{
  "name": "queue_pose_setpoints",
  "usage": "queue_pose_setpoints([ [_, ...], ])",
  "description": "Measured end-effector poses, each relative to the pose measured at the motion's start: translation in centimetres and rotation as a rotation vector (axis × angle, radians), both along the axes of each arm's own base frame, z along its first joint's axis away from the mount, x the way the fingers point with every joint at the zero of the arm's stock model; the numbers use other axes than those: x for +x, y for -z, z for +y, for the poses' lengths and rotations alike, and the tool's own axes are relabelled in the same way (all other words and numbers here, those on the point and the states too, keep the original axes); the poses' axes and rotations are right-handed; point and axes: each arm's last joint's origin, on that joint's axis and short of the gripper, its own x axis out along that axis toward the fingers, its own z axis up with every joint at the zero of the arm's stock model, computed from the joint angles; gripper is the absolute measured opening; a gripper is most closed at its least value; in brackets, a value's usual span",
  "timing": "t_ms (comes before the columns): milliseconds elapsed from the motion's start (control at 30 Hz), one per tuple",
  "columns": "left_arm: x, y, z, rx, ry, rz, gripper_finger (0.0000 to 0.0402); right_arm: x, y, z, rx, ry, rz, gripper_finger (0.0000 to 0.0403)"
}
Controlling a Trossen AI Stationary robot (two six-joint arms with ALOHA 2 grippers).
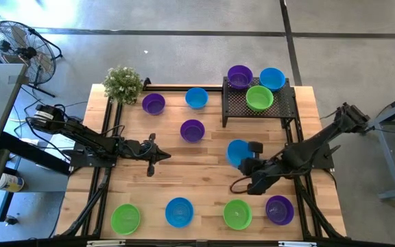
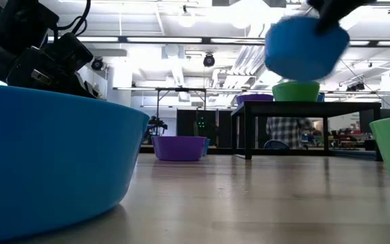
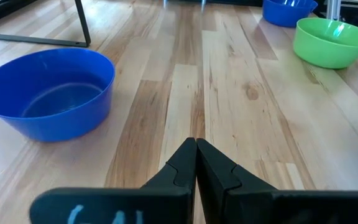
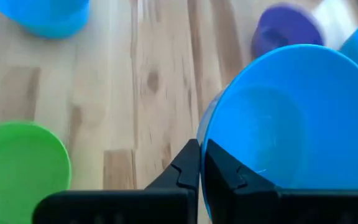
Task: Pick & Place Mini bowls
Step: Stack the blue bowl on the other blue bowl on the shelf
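Blue mini bowl (image 1: 237, 152) is off the table, right of centre, its rim pinched by the right gripper (image 1: 247, 165), evidently for carrying to the black mesh tray (image 1: 280, 110), which already holds three bowls. Left gripper (image 1: 151, 162), fingers together, waits mid-left.

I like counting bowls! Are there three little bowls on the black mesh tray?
Yes, the black wire-mesh tray carries a purple plastic bowl, a blue one and a green one.

purple bowls (image 1: 193, 130): 4 | blue bowls (image 1: 196, 97): 4 | green bowls (image 1: 125, 217): 3 | plant (image 1: 123, 84): 1 | tray (image 1: 280, 106): 1
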Motion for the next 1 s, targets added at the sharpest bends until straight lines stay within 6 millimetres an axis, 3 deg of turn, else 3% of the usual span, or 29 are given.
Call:
queue_pose_setpoints([
  [267, 0.1, -0.2, 0.0, 0.047, 0.012, -0.017, 0.0005, -0.1, -5.3, -0.6, -0.075, 0.019, -0.053, 0.0002],
  [500, 0.1, -0.3, 0.1, 0.079, -0.025, -0.030, 0.0005, -0.6, -9.8, -3.5, -0.145, 0.145, -0.058, 0.0006],
  [767, 0.5, -1.1, 1.8, 0.042, -0.084, -0.108, 0.0005, -1.7, -13.2, -11.5, -0.207, 0.437, 0.078, 0.0005],
  [1000, 0.7, -0.9, 2.8, 0.011, -0.073, -0.103, 0.0005, -2.8, -13.4, -20.3, -0.144, 0.589, 0.188, 0.0004],
])
